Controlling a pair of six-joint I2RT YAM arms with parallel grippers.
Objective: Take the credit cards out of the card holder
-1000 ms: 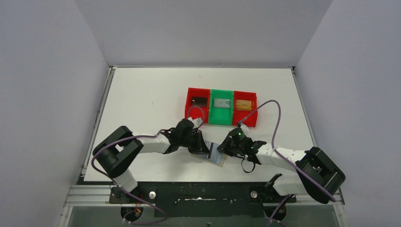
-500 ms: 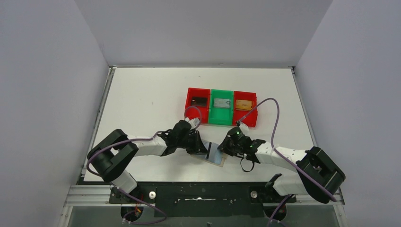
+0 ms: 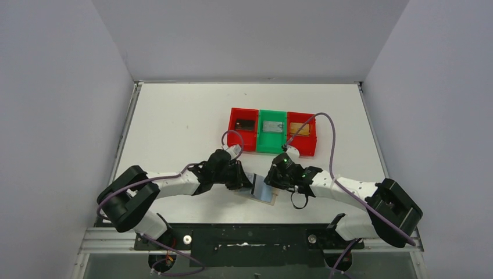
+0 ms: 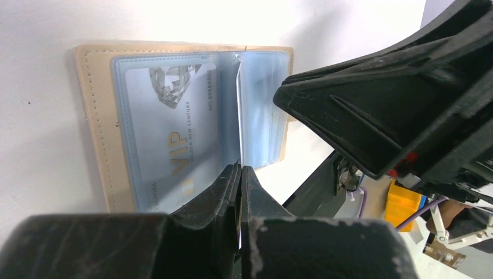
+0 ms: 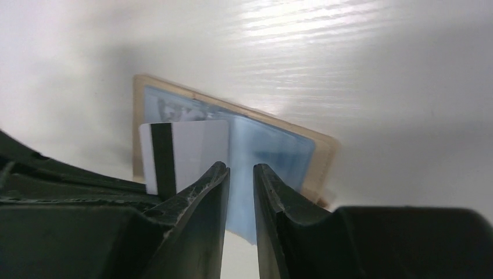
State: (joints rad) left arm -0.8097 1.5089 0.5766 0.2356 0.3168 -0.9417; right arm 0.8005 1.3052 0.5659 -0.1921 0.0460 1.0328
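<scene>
While left fingers [image 4: 218, 200] pinch upright striped card at card holder [image 4: 93, 116], right fingers [image 5: 197, 203] slightly parted, empty, bare table [image 5: 349, 58] beyond

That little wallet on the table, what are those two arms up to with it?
They are emptying the open card holder. The left claw is pinched shut on an upright striped card. The right claw, slightly open, sits at that card's edge, gripping nothing. Three cards lie in the trays behind.
</scene>
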